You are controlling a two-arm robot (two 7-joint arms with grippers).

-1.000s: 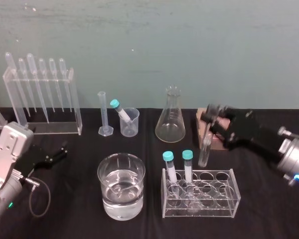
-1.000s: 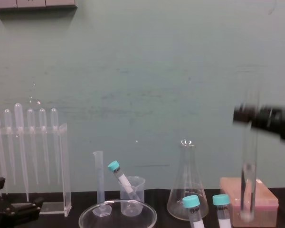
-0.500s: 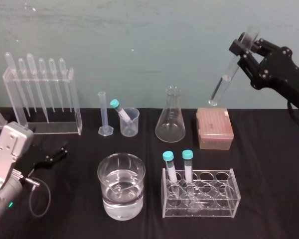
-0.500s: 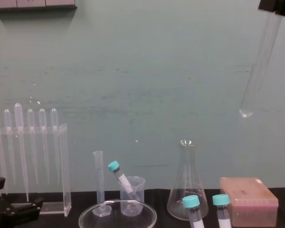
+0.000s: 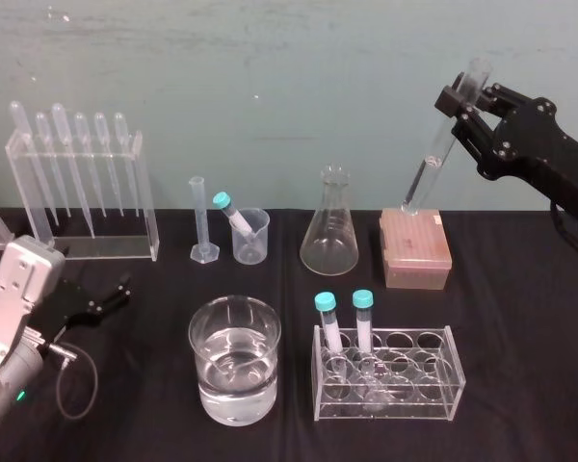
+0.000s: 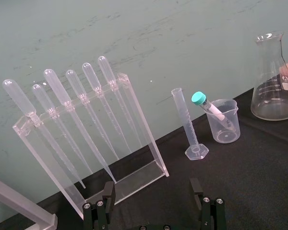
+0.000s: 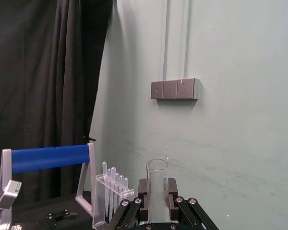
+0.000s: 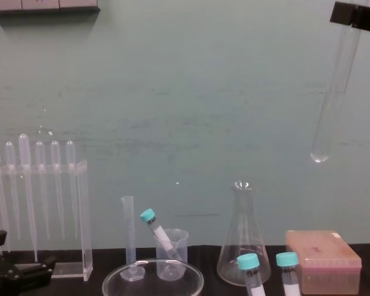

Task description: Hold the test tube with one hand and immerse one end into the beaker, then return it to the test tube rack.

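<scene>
Left gripper (image 5: 111,296): parked on the black surface (image 5: 520,385) at the robot's left, jaws apart with nothing between them.
Far-left background: a clear acrylic stand of plastic pipettes (image 5: 82,188), well apart from the work.
Wide clear glass beaker (image 5: 233,395): stands front and centre-left, about half full of clear liquid, just left of the rack.
Clear acrylic test tube rack (image 5: 405,399): near the front edge, with two teal-capped tubes (image 5: 345,322) in its left holes. The holes to their right look free.
Clear conical flask (image 5: 329,231): behind the rack, between the beaker and the path from the tube.
Long slim clear glass test tube (image 5: 433,159): held in the air at the far right above a pink lidded box (image 5: 415,248), tilted, round closed end lowest, high over all the other glassware.
Right gripper (image 5: 459,101): raised at the far right and clamped on the tube just below its open mouth.
Handling, as a judgement: the tube is light, rigid, smooth and brittle. The hold near the mouth suits the job, since it leaves the whole lower length free to dip. A firm squeeze could crack it and a loose one could let it slide.
Likely next need: carry it left and forward over the beaker, clear of the flask and the capped tubes, then lower the round end.
</scene>
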